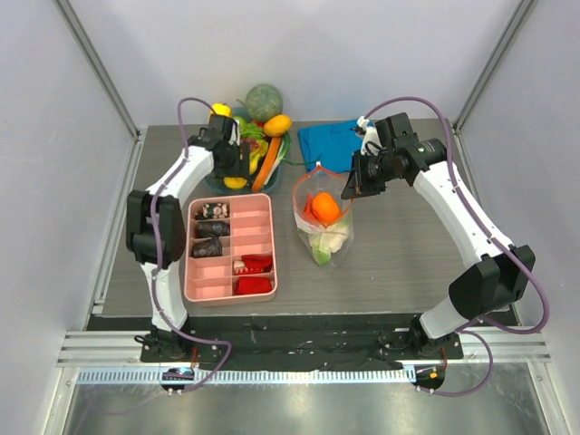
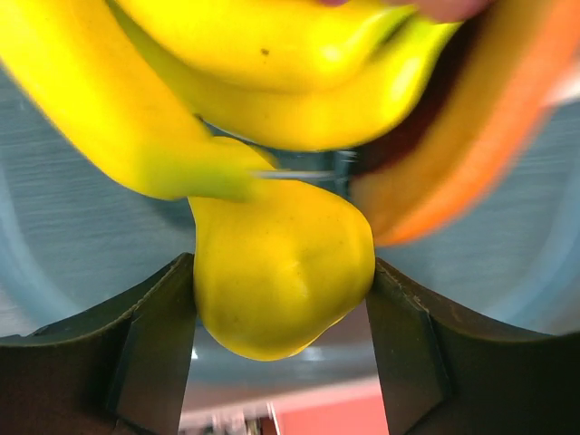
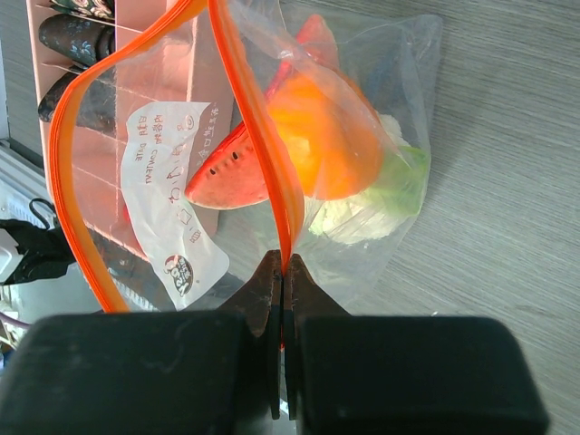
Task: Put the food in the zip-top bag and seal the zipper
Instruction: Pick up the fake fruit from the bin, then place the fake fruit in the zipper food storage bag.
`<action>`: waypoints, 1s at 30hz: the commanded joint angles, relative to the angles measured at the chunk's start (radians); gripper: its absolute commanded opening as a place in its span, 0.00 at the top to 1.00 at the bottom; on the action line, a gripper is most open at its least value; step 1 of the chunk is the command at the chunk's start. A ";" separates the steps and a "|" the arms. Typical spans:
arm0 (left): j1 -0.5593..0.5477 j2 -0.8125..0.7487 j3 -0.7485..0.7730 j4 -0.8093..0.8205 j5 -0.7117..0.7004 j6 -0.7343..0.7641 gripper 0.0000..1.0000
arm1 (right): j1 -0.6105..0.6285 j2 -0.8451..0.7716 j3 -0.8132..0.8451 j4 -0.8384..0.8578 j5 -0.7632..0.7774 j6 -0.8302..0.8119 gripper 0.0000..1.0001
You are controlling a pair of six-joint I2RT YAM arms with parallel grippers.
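Currently the lemon [image 2: 281, 272] is clasped between the left fingers [image 2: 145, 362], touched on both sides, with bananas [image 2: 272, 54] just beyond it. The zipper [image 3: 263, 136] of the zip-top bag [image 3: 399, 54] is pinched by the right fingers [image 3: 313, 299], pressed together on it. Just ahead of them, an orange [image 3: 326, 145] and a watermelon slice [image 3: 231, 177] are seen inside the bag, held up by its rim.

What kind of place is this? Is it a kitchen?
Probably a robot test booth, not a kitchen: a left arm and right arm bolted at a table edge, plain white walls, toy food and a zip-top bag.
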 commanded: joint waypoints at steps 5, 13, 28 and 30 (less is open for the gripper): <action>-0.029 -0.260 0.089 -0.029 0.206 -0.076 0.46 | 0.004 -0.010 0.023 0.025 0.009 -0.014 0.99; -0.271 -0.395 0.214 0.000 0.285 -0.128 0.36 | 0.004 -0.007 0.028 0.027 0.011 -0.005 0.99; -0.502 -0.367 0.143 -0.062 0.320 -0.090 0.29 | 0.002 -0.018 0.019 0.027 0.026 -0.014 0.99; -0.508 -0.366 0.142 -0.079 0.337 -0.085 0.23 | 0.002 -0.018 0.017 0.028 0.025 -0.017 0.99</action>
